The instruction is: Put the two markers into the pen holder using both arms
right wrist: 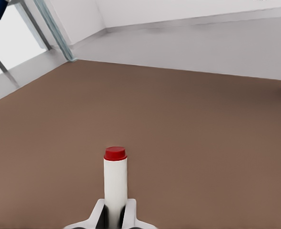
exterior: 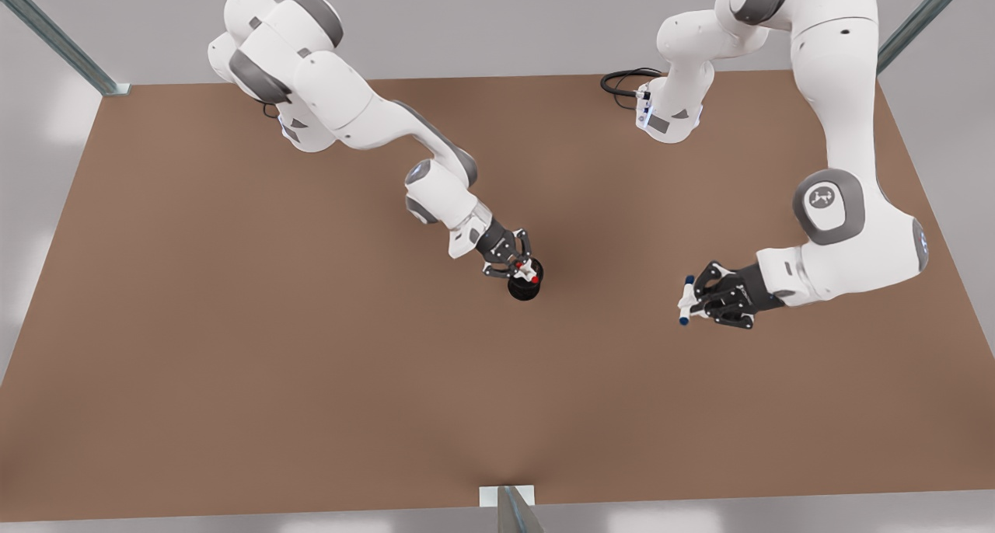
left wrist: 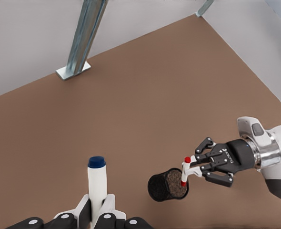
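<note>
We see the right gripper (exterior: 522, 269), arm stretched low from the front view's left, clamped on the red-cap marker (exterior: 531, 272) right over the pen holder (exterior: 525, 286) mid-table (exterior: 233, 323). Left gripper (exterior: 696, 304), elbow bent, wrist level, pinches the blue-cap marker (exterior: 686, 300) well apart, toward the front view's right.

I see a plain brown table (exterior: 233, 323) under white arms (exterior: 342, 106) with grey joint bands. My left gripper (exterior: 694, 306) is black; the marker (exterior: 686, 300) in it has a white barrel and a dark blue cap. My right gripper (exterior: 519, 267), also black with pale fingertips, carries a white marker (right wrist: 115, 183) capped in red. The pen holder (left wrist: 168, 185) is black mesh. Silver posts (left wrist: 85, 40) stand against pale grey walls (right wrist: 193, 9).
</note>
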Action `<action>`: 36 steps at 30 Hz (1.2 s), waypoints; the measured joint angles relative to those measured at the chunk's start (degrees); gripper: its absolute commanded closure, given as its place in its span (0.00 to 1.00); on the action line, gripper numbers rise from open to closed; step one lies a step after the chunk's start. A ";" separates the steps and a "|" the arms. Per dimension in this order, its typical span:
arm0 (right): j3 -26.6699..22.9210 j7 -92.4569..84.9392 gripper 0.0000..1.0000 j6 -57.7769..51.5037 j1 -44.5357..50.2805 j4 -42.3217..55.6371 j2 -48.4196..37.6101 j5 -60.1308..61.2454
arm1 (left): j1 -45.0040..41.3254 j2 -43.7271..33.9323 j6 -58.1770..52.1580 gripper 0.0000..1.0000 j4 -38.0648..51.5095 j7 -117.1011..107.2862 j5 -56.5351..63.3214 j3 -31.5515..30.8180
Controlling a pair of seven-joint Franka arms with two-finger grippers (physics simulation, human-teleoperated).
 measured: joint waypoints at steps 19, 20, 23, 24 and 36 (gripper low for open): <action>-0.17 -0.12 0.00 -6.90 -5.30 1.31 -9.10 -0.51 | -1.31 -1.63 -3.14 0.79 -3.83 41.80 -10.47 -0.27; -0.08 0.31 0.00 -14.09 -8.47 2.19 -15.37 -0.47 | -1.95 -1.58 -2.96 0.79 -3.81 43.10 -10.85 -0.27; -0.09 1.65 0.00 -42.73 -19.51 17.47 -22.41 -0.41 | -5.99 -1.71 -1.39 0.79 -4.30 46.60 -12.26 -0.24; -0.08 1.78 0.00 -51.05 -23.57 20.52 -23.65 -0.35 | -7.87 -2.00 -0.43 0.79 -4.91 47.61 -12.83 -0.24; -14.99 -3.46 0.00 -100.01 -27.12 34.74 -19.85 7.37 | -29.59 -6.83 18.90 0.79 -14.04 51.80 -16.48 -0.18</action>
